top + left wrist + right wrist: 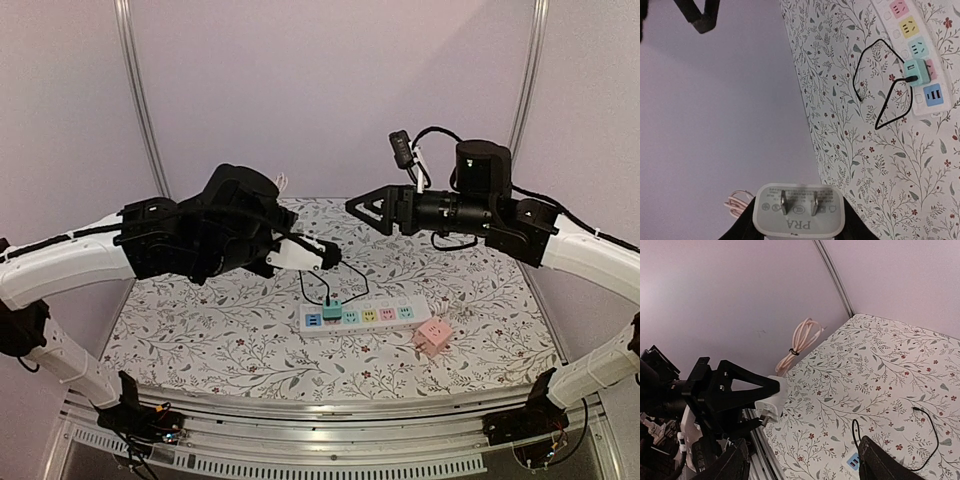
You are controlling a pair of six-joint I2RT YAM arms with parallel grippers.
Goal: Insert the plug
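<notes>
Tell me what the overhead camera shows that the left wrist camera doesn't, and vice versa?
Of the two, only the overhead view shows the pink cube adapter lying beside the power strip. Only the left wrist view shows the two metal prongs of the white charger up close. Both show the strip, the green adapter plugged into it, and its black cable.

The left gripper clamps the white plug above the floral table.
Prongs point downward; a coiled pink cable lies against the wall.
</notes>
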